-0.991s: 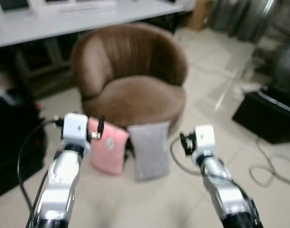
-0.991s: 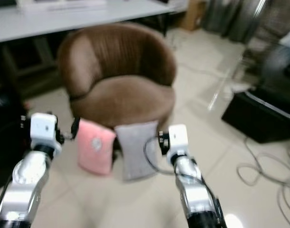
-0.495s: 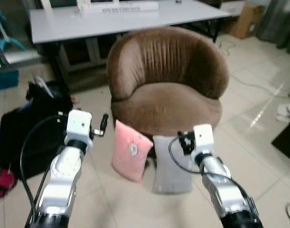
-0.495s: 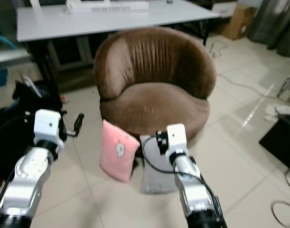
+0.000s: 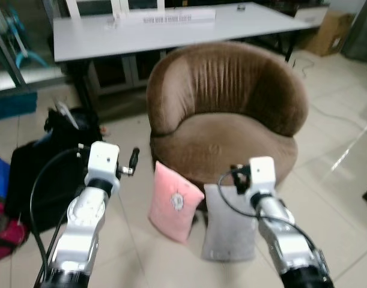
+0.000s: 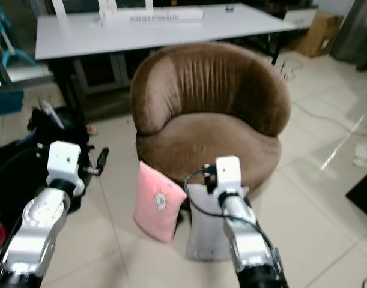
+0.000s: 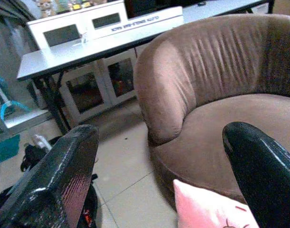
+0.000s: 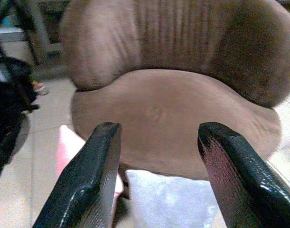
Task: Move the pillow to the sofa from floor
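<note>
1. The right gripper (image 8: 156,180) hangs in the air with its two black fingers spread wide, holding nothing, above the grey pillow (image 5: 228,231) and facing the seat of the brown chair (image 5: 225,114).
2. The left gripper (image 7: 163,171) is likewise spread and empty, raised off to the left of the pink pillow (image 5: 174,201).
3. Both pillows stand on the tiled floor (image 5: 129,240), leaning against the front of the chair, the pink one just beside the grey one.
4. Behind the chair stands a white table (image 5: 147,30); a black bag (image 5: 36,174) lies on the floor to the left.
5. As I judge it, nothing is done yet: no pillow is gripped or lifted, and the seat is bare. Reaching down, grasping and lifting onto the seat all remain.
</note>
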Robot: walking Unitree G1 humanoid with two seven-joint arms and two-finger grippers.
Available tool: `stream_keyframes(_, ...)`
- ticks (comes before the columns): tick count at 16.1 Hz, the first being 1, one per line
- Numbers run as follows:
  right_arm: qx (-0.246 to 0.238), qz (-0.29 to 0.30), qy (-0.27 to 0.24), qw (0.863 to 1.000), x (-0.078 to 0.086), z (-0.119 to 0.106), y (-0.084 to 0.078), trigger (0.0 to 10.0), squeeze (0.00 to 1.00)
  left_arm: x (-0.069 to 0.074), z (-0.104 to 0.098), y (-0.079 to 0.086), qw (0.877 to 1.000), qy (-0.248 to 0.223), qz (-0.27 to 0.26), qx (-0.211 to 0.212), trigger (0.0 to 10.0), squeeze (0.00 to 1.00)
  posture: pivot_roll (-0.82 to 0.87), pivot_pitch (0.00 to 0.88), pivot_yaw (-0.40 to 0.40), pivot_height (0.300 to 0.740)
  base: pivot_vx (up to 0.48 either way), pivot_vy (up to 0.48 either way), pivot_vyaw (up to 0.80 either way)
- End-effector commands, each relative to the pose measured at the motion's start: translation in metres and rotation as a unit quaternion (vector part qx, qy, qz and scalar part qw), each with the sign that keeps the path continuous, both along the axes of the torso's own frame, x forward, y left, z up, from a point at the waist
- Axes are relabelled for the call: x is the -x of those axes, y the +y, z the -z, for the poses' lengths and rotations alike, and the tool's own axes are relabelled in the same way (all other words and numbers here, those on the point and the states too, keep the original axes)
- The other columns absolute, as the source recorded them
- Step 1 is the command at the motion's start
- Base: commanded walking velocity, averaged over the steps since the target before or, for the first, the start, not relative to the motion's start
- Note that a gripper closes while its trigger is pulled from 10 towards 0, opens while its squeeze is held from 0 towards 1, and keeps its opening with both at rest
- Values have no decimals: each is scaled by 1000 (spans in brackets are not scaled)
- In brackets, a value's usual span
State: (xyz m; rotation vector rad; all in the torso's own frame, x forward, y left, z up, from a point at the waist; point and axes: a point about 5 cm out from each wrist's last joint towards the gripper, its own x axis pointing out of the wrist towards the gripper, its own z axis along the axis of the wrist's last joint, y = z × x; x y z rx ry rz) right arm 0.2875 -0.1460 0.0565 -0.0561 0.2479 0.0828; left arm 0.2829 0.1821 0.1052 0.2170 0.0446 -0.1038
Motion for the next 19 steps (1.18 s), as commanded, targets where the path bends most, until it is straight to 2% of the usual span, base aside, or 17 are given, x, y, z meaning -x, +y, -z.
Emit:
stream_keyframes(1, 5, 36, 23, 999, 4, 8, -16, 10000, 0, -2, 6, -11, 1000, 8, 22, 6, 10000, 0, 106, 0, 35, 740, 360, 0, 0)
stream_keyframes(5, 6, 45, 22, 999, 8, 8, -20, 10000, 0, 2, 14, -11, 999, 19, 30, 4, 10000, 0, 82, 0, 54, 740, 361, 0, -728)
stream_keyframes(8, 20, 15, 9, 1000, 4, 1, -14, 10000, 0, 1, 15, -11, 1000, 18, 22, 10, 10000, 0, 72, 0, 46, 740, 359, 0, 0)
stream_keyframes(16, 30, -18, 21, 999, 2, 5, -11, 10000, 0, 6, 14, -8, 1000, 4, -3, 20, 10000, 0, 112, 0, -8, 740, 363, 0, 0)
stream_keyframes(19, 35, -24, 18, 999, 2, 4, -10, 10000, 0, 7, 13, -6, 999, -3, -8, 32, 10000, 0, 109, 0, -6, 740, 0, 0, 800)
